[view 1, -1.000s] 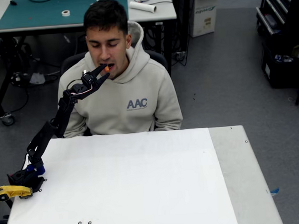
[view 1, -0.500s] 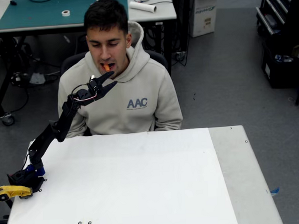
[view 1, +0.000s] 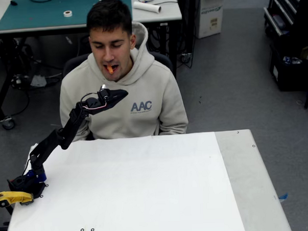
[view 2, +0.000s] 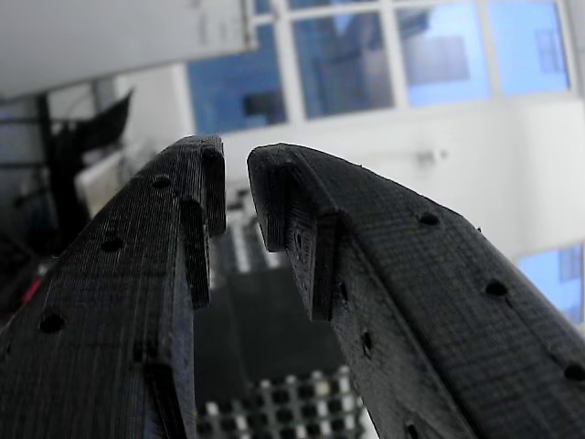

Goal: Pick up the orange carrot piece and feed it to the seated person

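pincer (view 1: 123,92) lower now — carrot (view 1: 109,69) above

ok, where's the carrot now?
In the fixed view, the carrot sits in the person's mouth, above the gripper, which is empty.

The seated person (view 1: 123,91) in a beige hoodie holds the orange carrot piece (view 1: 109,69) in the mouth. The black gripper (view 1: 121,93) hangs below the chin, before the chest, above the white table (view 1: 147,197).
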Controlling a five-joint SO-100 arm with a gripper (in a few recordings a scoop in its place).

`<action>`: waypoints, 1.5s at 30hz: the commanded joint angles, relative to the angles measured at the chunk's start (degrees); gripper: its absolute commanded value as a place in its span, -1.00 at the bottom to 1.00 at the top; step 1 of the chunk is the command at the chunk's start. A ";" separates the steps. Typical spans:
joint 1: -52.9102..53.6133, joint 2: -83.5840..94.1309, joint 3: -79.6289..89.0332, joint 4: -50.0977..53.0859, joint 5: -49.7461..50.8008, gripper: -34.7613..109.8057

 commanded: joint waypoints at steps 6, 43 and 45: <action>0.79 6.33 9.84 0.70 3.78 -0.55; -15.56 71.28 125.33 -0.09 36.12 -0.55; -17.84 76.64 131.84 -0.09 36.12 -0.55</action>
